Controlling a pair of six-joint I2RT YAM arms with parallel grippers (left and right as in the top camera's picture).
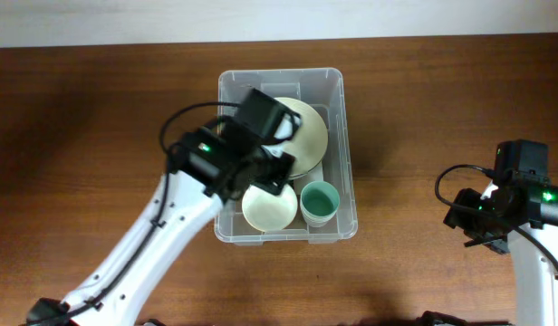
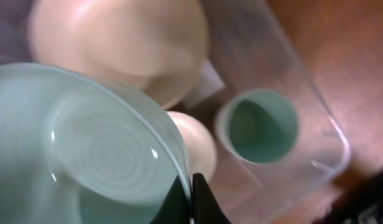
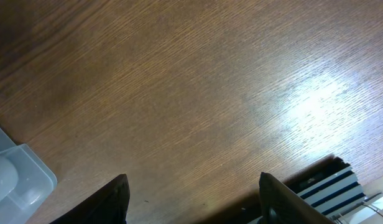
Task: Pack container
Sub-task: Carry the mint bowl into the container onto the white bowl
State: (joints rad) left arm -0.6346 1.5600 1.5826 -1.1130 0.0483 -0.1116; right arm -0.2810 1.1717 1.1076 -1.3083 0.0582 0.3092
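Note:
The container, a clear plastic bin, stands mid-table. It holds a large cream bowl, a smaller cream bowl and a teal cup. My left gripper is over the bin's middle, shut on the rim of a pale green bowl. In the left wrist view the jaws pinch that rim above the large cream bowl, the small cream bowl and the teal cup. In the overhead view the arm hides the green bowl. My right gripper is open and empty over bare table at the right.
The bin's clear wall runs beside the cup. A bin corner shows at the right wrist view's lower left. A striped black-and-white object lies at the table's edge. Brown wooden table surrounds the bin.

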